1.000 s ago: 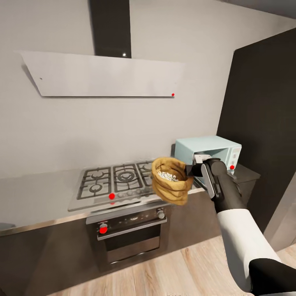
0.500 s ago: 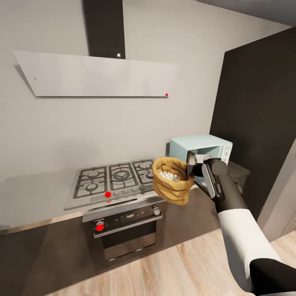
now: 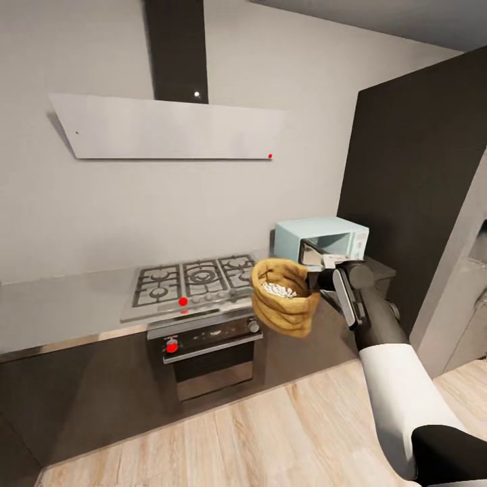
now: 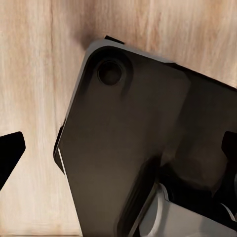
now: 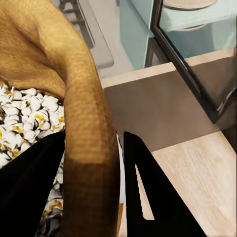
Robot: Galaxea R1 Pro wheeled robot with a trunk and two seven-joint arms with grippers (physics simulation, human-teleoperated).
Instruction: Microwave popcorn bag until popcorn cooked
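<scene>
The tan popcorn bag (image 3: pixel 283 306) hangs upright in the air in front of the counter, between the hob and the microwave. Whitish popcorn (image 3: pixel 277 290) fills its mouth. My right gripper (image 3: pixel 312 279) is shut on the bag's rim. In the right wrist view the rim (image 5: pixel 89 133) sits between the two black fingers (image 5: pixel 153 197), with popcorn (image 5: pixel 27 116) inside. The mint-blue microwave (image 3: pixel 318 237) stands on the grey countertop (image 3: pixel 61 304) just behind, its dark-framed door (image 5: pixel 197 69) swung open and the turntable (image 5: pixel 190 4) showing. My left gripper (image 4: pixel 118 153) is open over the wooden floor.
A gas hob (image 3: pixel 193 281) and a built-in oven (image 3: pixel 210 348) lie left of the bag, under a range hood (image 3: pixel 169 128). A tall dark-sided fridge (image 3: pixel 412 189) rises right of the microwave. Wooden floor (image 3: pixel 270 433) lies in front of the cabinets.
The whole head view has shifted and pulled back, so the camera moved. The bag stays in my right gripper at the same place in view.
</scene>
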